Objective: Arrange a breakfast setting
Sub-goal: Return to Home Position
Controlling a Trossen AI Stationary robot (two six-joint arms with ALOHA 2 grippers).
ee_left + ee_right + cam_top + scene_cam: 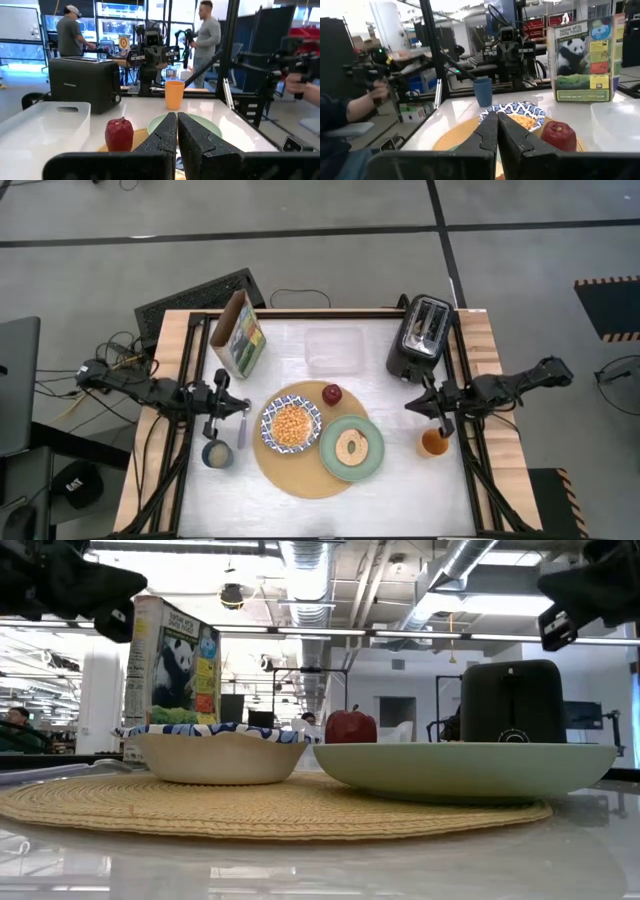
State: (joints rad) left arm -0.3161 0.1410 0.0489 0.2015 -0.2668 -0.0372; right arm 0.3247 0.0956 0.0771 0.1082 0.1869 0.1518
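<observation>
White table [400, 495], tan mat [290, 475]; ducted ceiling [340, 600] overhead.

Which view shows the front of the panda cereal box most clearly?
The right wrist view: the cereal box faces it, panda picture plainly shown. The high view gives mainly its top edge and a slanted face. The low view shows it at an angle, its foot behind the bowl. The left wrist view misses it.

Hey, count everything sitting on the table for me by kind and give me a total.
Cups: 2, blue cup and orange cup
Dishes: 2, patterned bowl and green plate
Food: 2, red apple and bagel half
Spoon: 1
Round mat: 1
Panda cereal box: 1
Black toaster: 1
Clear container: 1
Total: 11
</observation>
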